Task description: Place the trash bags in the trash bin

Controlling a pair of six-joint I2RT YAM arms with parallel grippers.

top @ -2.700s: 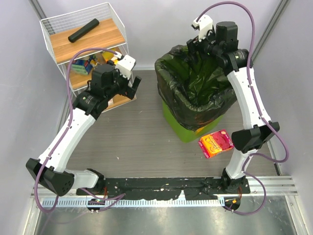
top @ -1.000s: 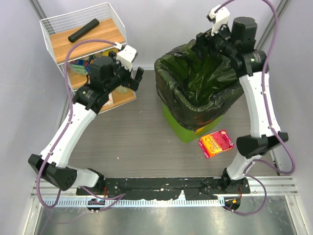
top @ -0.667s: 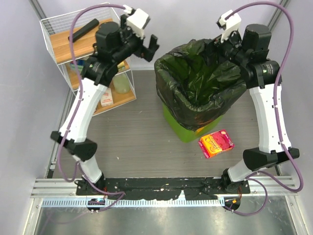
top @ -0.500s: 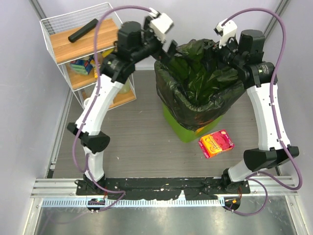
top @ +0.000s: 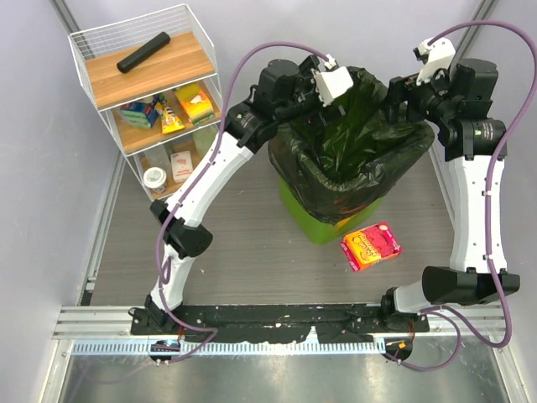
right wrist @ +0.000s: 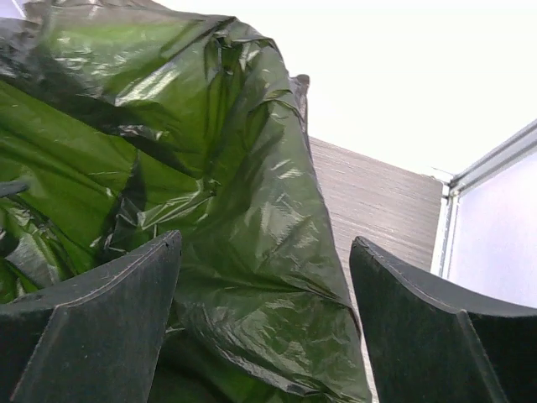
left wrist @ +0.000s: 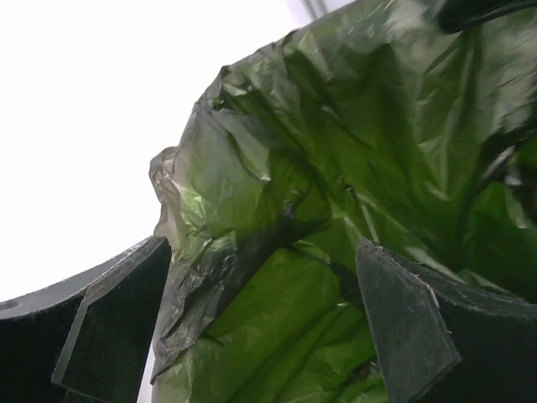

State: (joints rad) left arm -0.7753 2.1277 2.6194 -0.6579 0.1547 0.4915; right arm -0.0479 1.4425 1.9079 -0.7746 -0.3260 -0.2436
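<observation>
The black trash bag point(top: 344, 159) lines the lime-green trash bin point(top: 306, 217), its mouth open and its crinkled edge draped over the rim. My left gripper point(top: 346, 94) hangs over the bag's back left edge, open. In the left wrist view the bag point(left wrist: 336, 151) fills the space between and beyond the spread fingers of my left gripper point(left wrist: 260, 252). At the back right edge my right gripper point(top: 401, 91) is open too. In the right wrist view a raised fold of the bag point(right wrist: 226, 143) stands between the wide fingers of my right gripper point(right wrist: 267, 243), untouched by either one.
A white wire shelf point(top: 92, 38) stands at the back left, with a slim black roll point(top: 143, 52) on its top board and small items below. A pink packet point(top: 371, 246) lies on the floor by the bin's front right. Walls close in on both sides.
My left arm has swung up from the shelf and across to the bag's back left edge. My right arm has shifted a little to the right. The bag's right edge has spread further to the right, and the bin stays put.
</observation>
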